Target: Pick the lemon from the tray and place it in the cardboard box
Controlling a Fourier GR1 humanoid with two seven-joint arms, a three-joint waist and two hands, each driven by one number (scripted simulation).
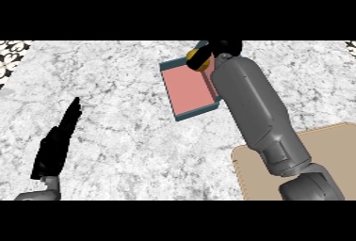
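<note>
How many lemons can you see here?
1. The lemon sits at the far end of the tray, with the right hand curled round it. The hand and forearm could hide others.

Likely a kitchen, speckled grey-white stone counter (pixel 139 136), patterned black-and-white tile (pixel 12 52) at the corners

Bright, even light on the marble counter (pixel 139 141); no glare, faint shadows.

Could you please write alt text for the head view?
The right hand curls around a lemon at the far end of a pink tray. A cardboard box sits lower right; the left hand rests open at lower left.
</note>
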